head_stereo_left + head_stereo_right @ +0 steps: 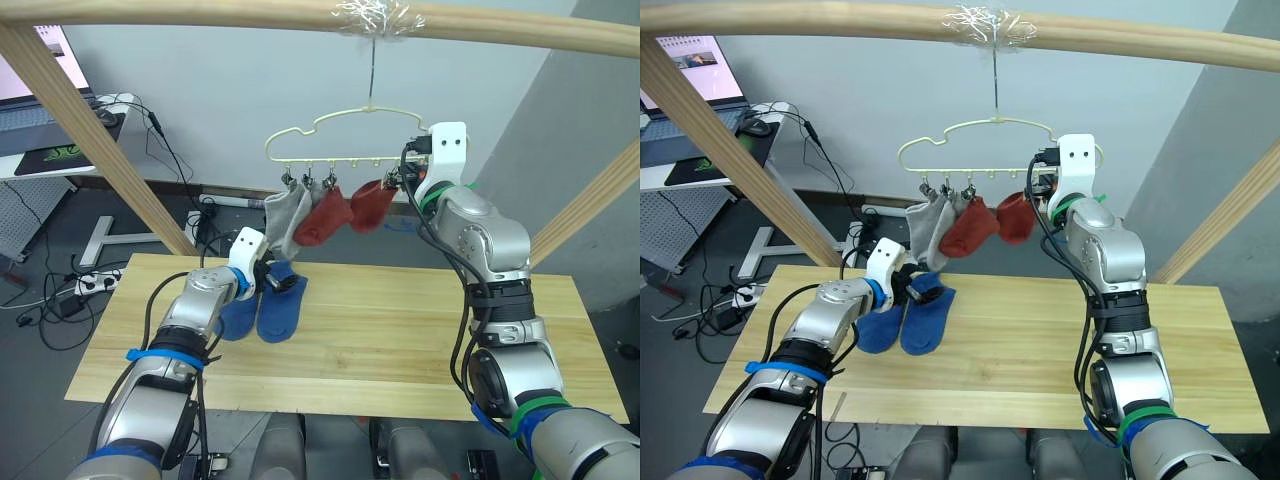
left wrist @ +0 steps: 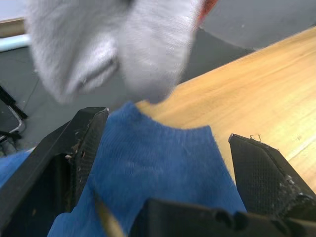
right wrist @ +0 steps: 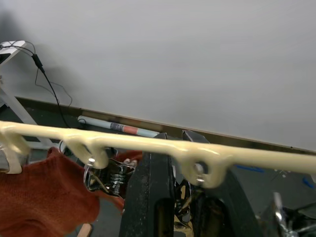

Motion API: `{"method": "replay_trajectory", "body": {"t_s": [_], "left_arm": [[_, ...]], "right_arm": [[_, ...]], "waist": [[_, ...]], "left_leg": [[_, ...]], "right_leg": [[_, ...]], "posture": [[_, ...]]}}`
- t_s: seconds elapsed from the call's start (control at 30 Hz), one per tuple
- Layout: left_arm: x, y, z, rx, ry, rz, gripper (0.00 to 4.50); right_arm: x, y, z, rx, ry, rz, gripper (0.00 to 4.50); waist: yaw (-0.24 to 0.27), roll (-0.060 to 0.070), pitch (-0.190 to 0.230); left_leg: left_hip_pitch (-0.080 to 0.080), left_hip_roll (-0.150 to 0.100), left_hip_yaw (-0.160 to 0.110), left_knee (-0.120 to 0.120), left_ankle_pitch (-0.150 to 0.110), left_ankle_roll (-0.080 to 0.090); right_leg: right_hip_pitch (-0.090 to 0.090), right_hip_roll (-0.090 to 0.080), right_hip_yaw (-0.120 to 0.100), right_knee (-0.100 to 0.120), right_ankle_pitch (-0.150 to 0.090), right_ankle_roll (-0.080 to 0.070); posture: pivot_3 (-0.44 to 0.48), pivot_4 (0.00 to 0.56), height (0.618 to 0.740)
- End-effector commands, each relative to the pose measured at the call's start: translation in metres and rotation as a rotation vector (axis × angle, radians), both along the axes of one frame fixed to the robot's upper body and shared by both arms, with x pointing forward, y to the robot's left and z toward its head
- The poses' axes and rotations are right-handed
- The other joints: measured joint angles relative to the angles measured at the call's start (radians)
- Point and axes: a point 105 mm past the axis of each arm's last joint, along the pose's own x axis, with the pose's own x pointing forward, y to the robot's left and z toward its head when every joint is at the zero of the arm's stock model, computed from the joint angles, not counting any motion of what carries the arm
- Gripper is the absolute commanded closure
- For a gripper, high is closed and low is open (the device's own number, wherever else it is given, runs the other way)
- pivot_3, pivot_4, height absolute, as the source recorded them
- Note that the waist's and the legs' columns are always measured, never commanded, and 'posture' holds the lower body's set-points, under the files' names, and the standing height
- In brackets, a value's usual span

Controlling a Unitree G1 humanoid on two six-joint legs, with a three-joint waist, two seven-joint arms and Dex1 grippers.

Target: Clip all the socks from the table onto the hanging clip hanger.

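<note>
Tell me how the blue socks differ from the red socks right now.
The blue socks lie flat on the table, while the red socks hang from the hanger. The blue pair rests side by side by the open left hand; the red pair dangles from clips near the right hand. The blue ones are not yet clipped; the red ones are. Both are short ankle socks of similar size.

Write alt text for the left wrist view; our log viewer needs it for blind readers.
The left hand, fingers spread, straddles a blue sock on the table. A grey sock hangs just above.
</note>
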Motion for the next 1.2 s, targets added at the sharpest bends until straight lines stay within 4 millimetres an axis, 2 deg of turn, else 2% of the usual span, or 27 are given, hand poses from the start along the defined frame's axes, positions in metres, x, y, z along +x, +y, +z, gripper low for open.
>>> {"method": "replay_trajectory", "body": {"t_s": [0.03, 0.27, 0.43, 0.53, 0.97, 1.2], "left_arm": [[0.003, 0.0, -0.002, 0.043, -0.018, -0.011, 0.0], [-0.003, -0.001, -0.027, 0.129, 0.056, -0.028, 0.0], [-0.006, -0.005, -0.034, 0.161, 0.07, -0.065, 0.0], [-0.008, -0.007, -0.034, 0.175, 0.06, -0.088, 0.53], [-0.012, -0.009, -0.036, 0.154, 0.093, -0.101, 4.38], [-0.022, -0.024, -0.034, 0.069, 0.12, -0.166, 4.47]], "right_arm": [[-0.006, -0.002, 0.022, 0.003, -0.074, -0.001, 4.46], [-0.008, -0.004, 0.022, 0.0, -0.07, -0.008, 4.46], [-0.009, -0.004, 0.023, 0.002, -0.071, -0.007, 4.46], [-0.009, -0.004, 0.022, 0.003, -0.07, -0.007, 4.46], [-0.008, -0.003, 0.021, 0.007, -0.067, -0.007, 4.46], [-0.009, -0.003, 0.02, 0.011, -0.064, -0.005, 4.46]], "waist": [[-0.003, 0.0, 0.0], [-0.001, 0.0, 0.0], [-0.001, 0.0, 0.0], [-0.001, 0.0, 0.0], [-0.002, 0.0, 0.0], [-0.003, 0.0, 0.0]], "left_leg": [[0.0, 0.0, 0.0, 0.0, 0.0, 0.0], [0.0, 0.0, 0.0, 0.0, 0.0, 0.0], [0.0, 0.0, 0.0, 0.0, 0.0, 0.0], [0.0, 0.0, 0.0, 0.0, 0.0, 0.0], [0.001, 0.0, 0.0, 0.0, 0.0, 0.0], [0.001, 0.0, 0.0, 0.0, 0.0, 0.0]], "right_leg": [[0.0, 0.0, 0.0, 0.0, 0.0, 0.0], [0.0, 0.0, 0.0, 0.0, 0.0, 0.0], [0.001, 0.0, 0.0, 0.001, 0.0, 0.0], [0.001, 0.0, 0.0, 0.001, 0.0, 0.0], [0.001, 0.0, 0.0, 0.001, 0.0, 0.0], [0.001, 0.0, 0.0, 0.001, 0.0, 0.0]], "posture": [[0.13, 0.22, 0.74], [0.12, 0.224, 0.74], [0.119, 0.224, 0.74], [0.119, 0.225, 0.74], [0.116, 0.222, 0.74], [0.114, 0.222, 0.74]]}}
